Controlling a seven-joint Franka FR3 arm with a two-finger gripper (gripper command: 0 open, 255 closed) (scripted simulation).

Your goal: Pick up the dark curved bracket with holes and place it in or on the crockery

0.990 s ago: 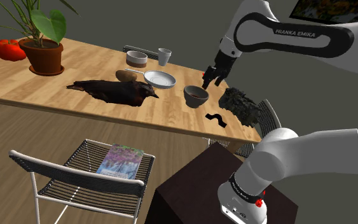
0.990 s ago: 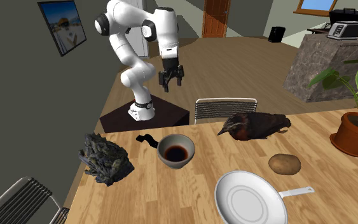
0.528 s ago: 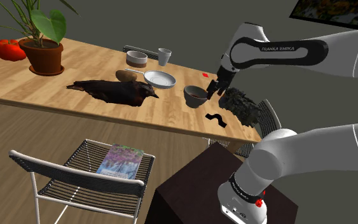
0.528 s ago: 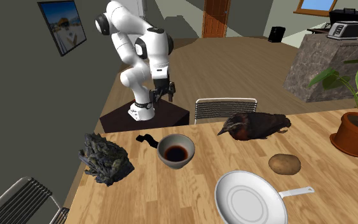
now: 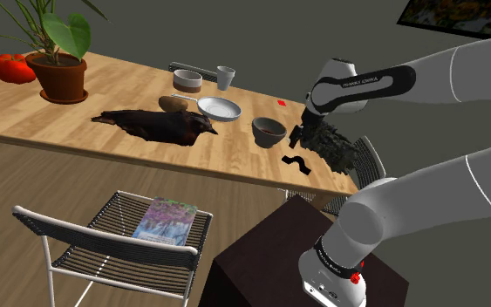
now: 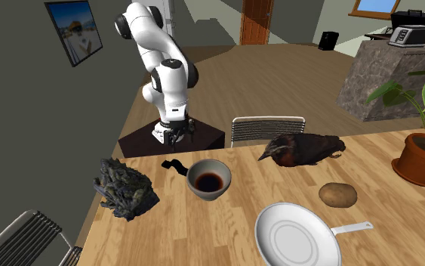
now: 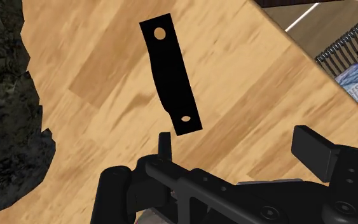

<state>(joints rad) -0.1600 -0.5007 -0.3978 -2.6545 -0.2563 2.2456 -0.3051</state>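
Observation:
The black curved bracket (image 5: 297, 162) with a hole near each end lies flat on the wooden table (image 5: 78, 122) close to its edge. It also lies beside the bowl as the bracket (image 6: 174, 164) and just ahead of my fingertips as the bracket (image 7: 173, 76). My gripper (image 5: 296, 138) hangs a little above it, open, with nothing between the fingers (image 7: 315, 150). The gripper (image 6: 177, 133) is still apart from the table. The grey bowl (image 5: 269, 131) with a dark inside stands next to the bracket, also seen as the bowl (image 6: 208, 180).
A dark rough rock-like lump (image 5: 331, 145) sits right beside the bracket and the gripper. A dark bird figure (image 5: 158, 125), a potato (image 6: 337, 194), a white pan (image 6: 297, 236) and a potted plant (image 5: 58, 61) stand further along. A wire chair (image 5: 117, 235) holds a book below the table edge.
The arm has folded down and the gripper has dropped from high over the bowl to just above the bracket at the table's edge. The fingers stayed open.

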